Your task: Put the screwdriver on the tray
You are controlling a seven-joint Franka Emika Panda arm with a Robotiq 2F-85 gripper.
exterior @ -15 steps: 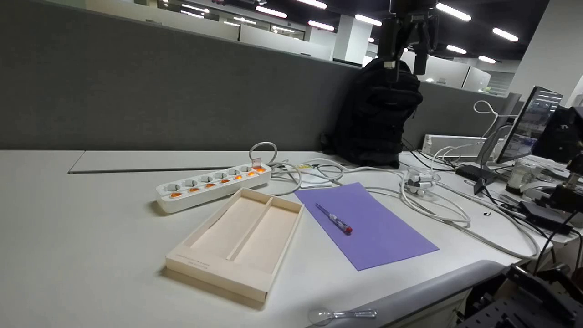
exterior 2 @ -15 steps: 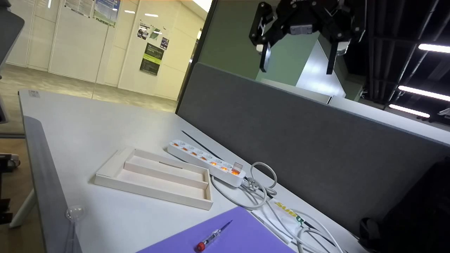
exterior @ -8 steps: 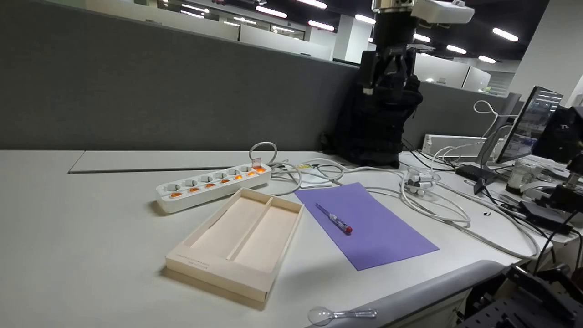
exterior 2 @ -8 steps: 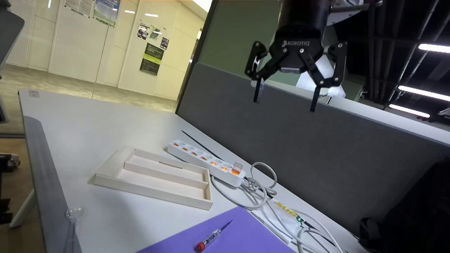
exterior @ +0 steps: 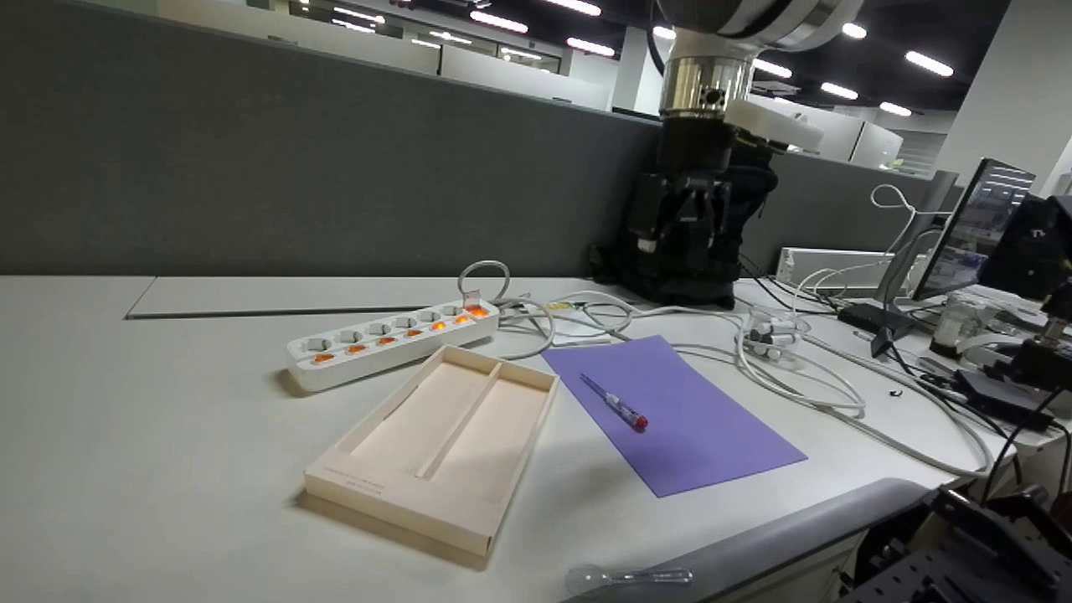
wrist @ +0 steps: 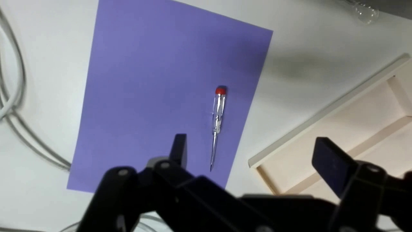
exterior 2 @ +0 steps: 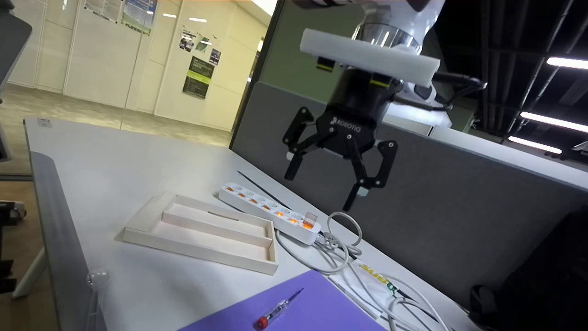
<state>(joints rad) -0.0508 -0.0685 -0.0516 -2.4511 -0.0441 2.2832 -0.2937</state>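
Note:
The screwdriver (exterior: 620,408) lies on the purple mat, with a clear handle, red end cap and thin dark shaft. It also shows in an exterior view (exterior 2: 278,310) and in the wrist view (wrist: 218,112). The pale beige tray (exterior: 402,496) stands beside the mat with nothing in it; it also shows in an exterior view (exterior 2: 197,248) and at the right of the wrist view (wrist: 330,110). My gripper (exterior 2: 319,193) is open and empty, high above the table. In the wrist view the fingers (wrist: 251,138) are wide apart, with the screwdriver's shaft seen nearer the left finger.
The purple mat (exterior: 703,431) lies flat. A white power strip (exterior: 389,345) sits behind the tray, with white cables (exterior: 821,406) running right. A black backpack (exterior: 751,186) leans on the grey partition (exterior: 335,184). A clear plastic spoon (exterior: 636,577) lies at the table's front edge.
My gripper has come down from the top of both exterior views, shifted left in them, and turned somewhat. It stays open. The screwdriver and tray have not moved.

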